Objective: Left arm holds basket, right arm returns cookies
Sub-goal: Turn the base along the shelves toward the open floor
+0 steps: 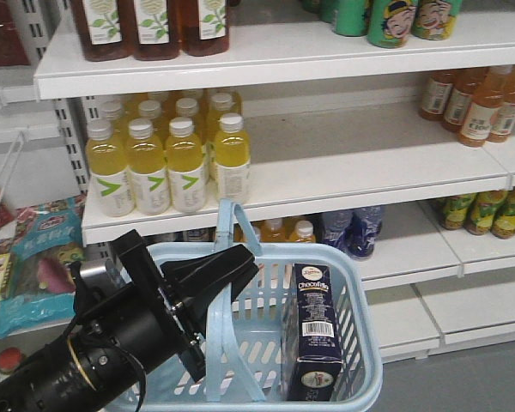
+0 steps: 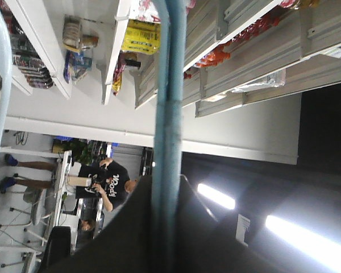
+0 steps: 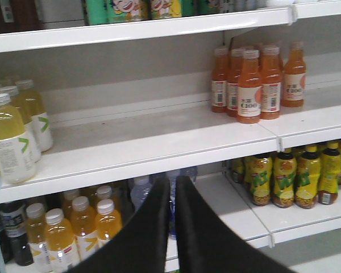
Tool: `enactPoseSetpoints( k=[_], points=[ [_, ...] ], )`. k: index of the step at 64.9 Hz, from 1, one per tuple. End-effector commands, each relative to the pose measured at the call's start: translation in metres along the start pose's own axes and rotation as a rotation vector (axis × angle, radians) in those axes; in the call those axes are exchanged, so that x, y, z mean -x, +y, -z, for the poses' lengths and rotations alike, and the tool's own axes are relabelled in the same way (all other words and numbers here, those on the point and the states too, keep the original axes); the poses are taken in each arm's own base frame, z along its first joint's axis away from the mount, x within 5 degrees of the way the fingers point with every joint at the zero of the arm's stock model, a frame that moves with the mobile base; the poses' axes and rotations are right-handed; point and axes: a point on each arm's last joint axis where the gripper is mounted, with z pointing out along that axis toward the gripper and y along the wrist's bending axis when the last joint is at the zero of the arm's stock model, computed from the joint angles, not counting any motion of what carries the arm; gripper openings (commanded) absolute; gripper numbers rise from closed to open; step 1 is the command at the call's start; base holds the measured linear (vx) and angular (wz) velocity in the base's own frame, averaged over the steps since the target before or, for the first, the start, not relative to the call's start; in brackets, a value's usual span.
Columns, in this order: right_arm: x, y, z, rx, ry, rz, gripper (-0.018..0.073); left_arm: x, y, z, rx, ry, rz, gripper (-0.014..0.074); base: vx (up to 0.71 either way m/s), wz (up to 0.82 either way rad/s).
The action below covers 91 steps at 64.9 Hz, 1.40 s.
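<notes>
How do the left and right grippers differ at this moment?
The left gripper is clamped on the handle of the basket; the right gripper holds nothing, its fingers shut. The left sits over the basket; the right faces the drink shelves. Both are black with two flat fingers.

1. The left arm point(image 1: 86, 356) runs off the bottom-left corner and hides the near-left wall of the basket point(image 1: 279, 251).
2. The right gripper point(image 3: 174, 185) is cut off by the bottom edge.
3. The small print on the cookies point(image 1: 313, 330) is too small to read.
</notes>
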Motion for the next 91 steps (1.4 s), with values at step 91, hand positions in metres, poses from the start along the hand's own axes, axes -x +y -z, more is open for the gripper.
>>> enactPoseSetpoints(
  k=[91],
  points=[
    [0.0013, -0.0001, 0.0003, 0.001, -0.065, 0.015, -0.0006, -0.0128, -0.0393, 0.0022, -0.333, 0.106, 0.002, -0.0003, 0.08, -0.46]
  ],
)
